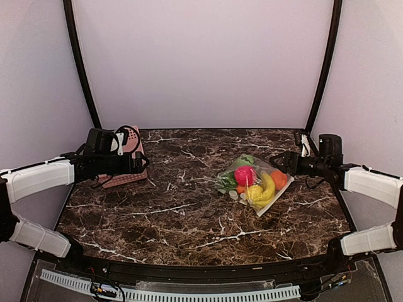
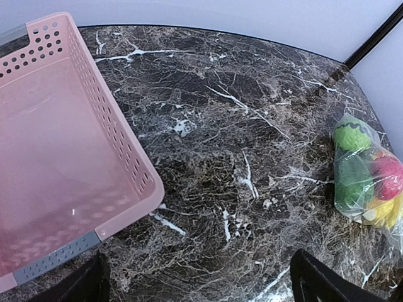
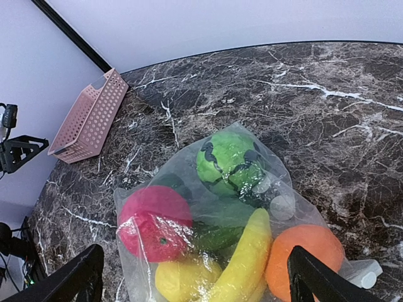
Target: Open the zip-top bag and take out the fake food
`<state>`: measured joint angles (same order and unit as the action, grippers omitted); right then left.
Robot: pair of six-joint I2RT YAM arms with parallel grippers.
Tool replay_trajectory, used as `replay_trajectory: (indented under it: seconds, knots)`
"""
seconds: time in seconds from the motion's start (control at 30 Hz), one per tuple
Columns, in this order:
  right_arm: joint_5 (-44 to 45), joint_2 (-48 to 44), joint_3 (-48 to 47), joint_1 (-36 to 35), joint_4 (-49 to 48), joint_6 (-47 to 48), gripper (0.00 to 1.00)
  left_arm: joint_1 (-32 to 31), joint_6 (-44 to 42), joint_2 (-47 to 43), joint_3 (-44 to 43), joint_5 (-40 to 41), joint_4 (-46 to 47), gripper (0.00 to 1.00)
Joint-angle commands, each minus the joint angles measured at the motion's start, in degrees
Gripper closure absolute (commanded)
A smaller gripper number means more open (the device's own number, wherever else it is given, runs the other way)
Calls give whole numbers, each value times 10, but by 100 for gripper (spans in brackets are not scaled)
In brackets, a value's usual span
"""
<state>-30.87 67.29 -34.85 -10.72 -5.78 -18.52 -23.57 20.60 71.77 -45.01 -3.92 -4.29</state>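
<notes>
Right now the bag (image 1: 255,184) lies flat on the table (image 1: 189,214), right of the middle and well apart from the basket (image 2: 119,145) at the far left; all the food (image 3: 208,239) is inside it, packed close together under the clear plastic. From the right wrist view the pieces read plainly: a green ball (image 3: 227,160) at the far end, a pink-red ball (image 3: 154,223) to the left, a banana (image 3: 242,258) running through the middle, and an orange ball (image 3: 305,251) on the right; something darker green sits between them, too crumpled over to name. Whether the bag's mouth is sealed I cannot tell.

The right gripper (image 1: 277,160) hangs just beside the bag's far right corner, close to the orange ball; its jaws are spread wide and grip nothing, and whether a finger brushes the plastic cannot be told. The left gripper (image 1: 141,162) hangs at the basket's right side, jaws likewise spread wide and empty; in its wrist view the basket's corner lies to the left between the two dark fingers (image 2: 321,280), with bare table to the right and the bag at the far right edge.
</notes>
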Motion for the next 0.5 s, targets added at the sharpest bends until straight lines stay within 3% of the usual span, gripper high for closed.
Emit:
replay_trajectory:
  seconds: [0.0, 0.23, 0.47]
  knots:
    - [-22, -2, 7, 15, -10, -24, 1, -19, -26, 3, -33, 19, -9, 1]
    - [-92, -13, 63, 92, -31, -99, 1, -55, -39, 4, -56, 66, -21, 1]
    - [-119, -83, 169, 143, -99, -170, 5, -73, -44, -17, -52, 80, -1, 1]
